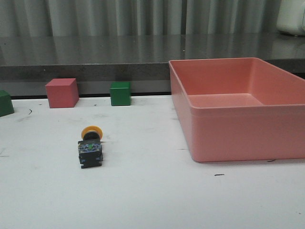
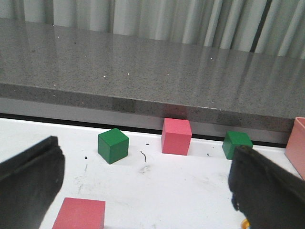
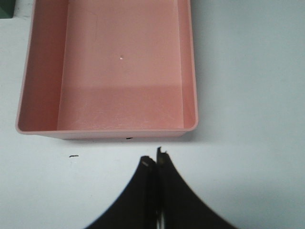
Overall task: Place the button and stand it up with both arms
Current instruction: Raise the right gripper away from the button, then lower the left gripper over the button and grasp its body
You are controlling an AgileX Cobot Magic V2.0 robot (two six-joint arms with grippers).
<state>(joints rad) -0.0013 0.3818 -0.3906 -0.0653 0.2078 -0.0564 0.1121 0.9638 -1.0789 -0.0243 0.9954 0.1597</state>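
task not yet begun: button (image 1: 90,147) lies on its side on the table (image 1: 152,200), left of the empty pink bin (image 1: 238,129), untouched, while the left gripper (image 2: 143,191) hangs wide open and the right gripper (image 3: 155,164) is closed on nothing; grasping and standing remain.

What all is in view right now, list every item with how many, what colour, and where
button: 1, yellow cap, black base, lying on its side, left-centre of the table
bin: 1, pink, empty, right side of the table
pink cubes: 2, one by the back edge, one nearer the left gripper
green cubes: 2, along the back edge
table: 1, white
left gripper: black, open
right gripper: black, shut, near the bin
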